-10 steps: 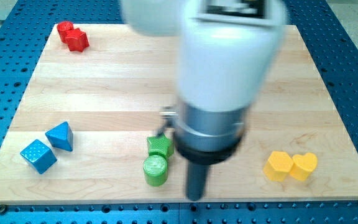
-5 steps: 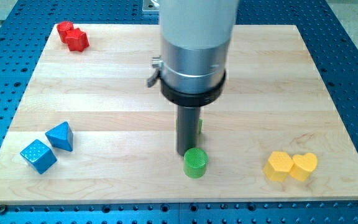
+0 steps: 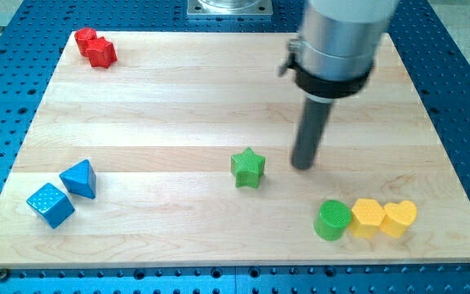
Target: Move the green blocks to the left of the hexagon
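A green star block lies near the middle of the board's lower half. A green cylinder stands at the lower right, touching the left side of a yellow hexagon. A yellow heart sits against the hexagon's right side. My tip rests on the board to the right of the green star with a gap between them, and above and left of the green cylinder.
Two red blocks sit together at the top left corner. A blue triangular block and a blue cube lie at the lower left. The board's bottom edge runs just below the cylinder.
The green cylinder has slid right from the bottom middle to the yellow hexagon. The green star has shifted right. My tip has moved right and up, away from the cylinder.
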Robot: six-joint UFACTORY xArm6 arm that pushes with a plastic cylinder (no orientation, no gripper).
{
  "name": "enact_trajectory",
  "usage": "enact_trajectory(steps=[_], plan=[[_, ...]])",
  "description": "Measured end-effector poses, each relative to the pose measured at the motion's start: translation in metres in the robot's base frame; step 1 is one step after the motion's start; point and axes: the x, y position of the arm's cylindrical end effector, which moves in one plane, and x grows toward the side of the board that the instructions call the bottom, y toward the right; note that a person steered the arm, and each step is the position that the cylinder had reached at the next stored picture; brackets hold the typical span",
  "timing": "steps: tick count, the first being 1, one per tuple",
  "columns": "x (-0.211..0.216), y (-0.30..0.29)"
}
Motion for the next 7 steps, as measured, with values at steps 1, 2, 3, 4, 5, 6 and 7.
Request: enact_trajectory(steps=[1, 2, 3, 4, 5, 6, 7], plan=[[0.039, -0.054], [0.008, -0.057], [0.026, -0.099], [0.06, -0.036], [0.034, -0.07], [0.056, -0.137], [0.079, -0.092]])
